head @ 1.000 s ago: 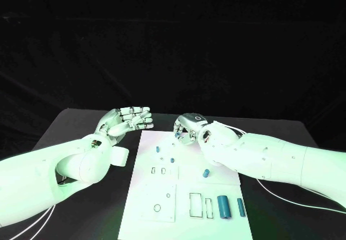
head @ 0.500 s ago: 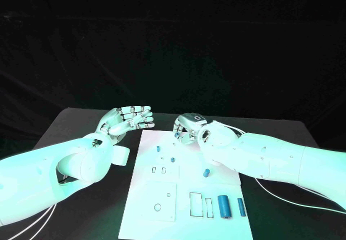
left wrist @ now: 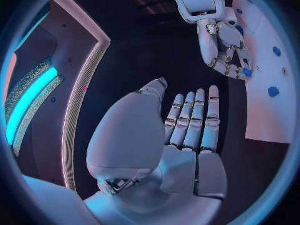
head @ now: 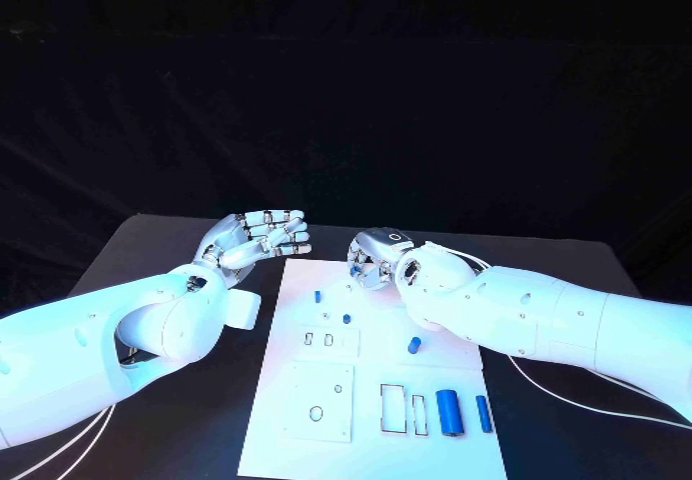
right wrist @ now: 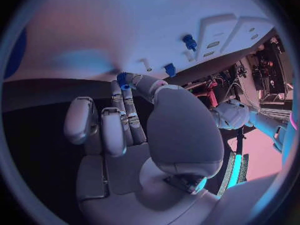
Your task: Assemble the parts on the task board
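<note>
Head view shows the black table (head: 173, 250) with the white task board (head: 378, 400) lying in its middle, running from the far side toward the robot. The left arm (head: 116, 340) comes in over the table beside the board's left edge, and its left hand (head: 260, 240) is raised well above the board's far left corner, palm up, fingers straight and side by side, holding nothing; the left wrist view shows the same flat, empty palm (left wrist: 187, 130). The right arm (head: 534, 320) crosses the board's right side, and the right hand (head: 375, 258) hangs over the board's far edge with its fingers curled down. In the right wrist view a small blue part (right wrist: 123, 80) sits pinched between the thumb and a fingertip of that hand, close to the board's surface. Near the board's close end 2 blue cylinders lie side by side, a larger cylinder (head: 450, 412) and a thinner cylinder (head: 483, 413), just beside 2 rectangular slots (head: 402, 409). A short blue part (head: 414, 345) lies mid-board on the right. Smallest are 2 blue pegs further up, a left peg (head: 317, 296) and a middle peg (head: 346, 319).
</note>
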